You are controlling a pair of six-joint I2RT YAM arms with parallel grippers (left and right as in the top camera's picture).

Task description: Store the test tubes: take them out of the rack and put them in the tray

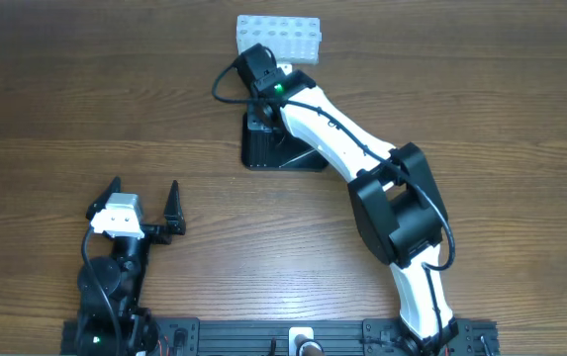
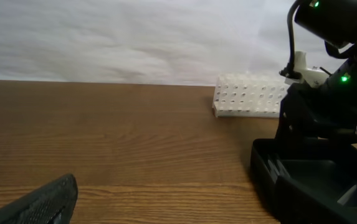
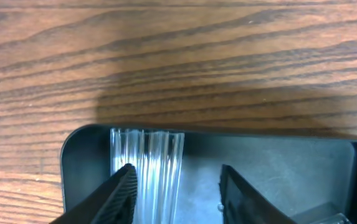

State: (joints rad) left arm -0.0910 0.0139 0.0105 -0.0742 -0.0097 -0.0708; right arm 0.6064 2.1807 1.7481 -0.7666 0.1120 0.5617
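Clear tubes (image 3: pixel 147 168) lie in black tray (image 3: pixel 278 162); look light, brittle, slippery, so take mid-length, gently. R gripper (image 3: pixel 177 180) jaws open above them, empty; L gripper (image 1: pixel 144 190) open too.

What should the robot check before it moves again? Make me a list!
1. Right tool is open: ok.
2. Test tubes lie inside the tray: ok.
3. Tubes are free of the right tool's fingers: cannot tell, one finger sits right beside them.
4. Rack has more tubes to fetch: cannot tell.
5. Left tool is open and well away from the tray: ok.
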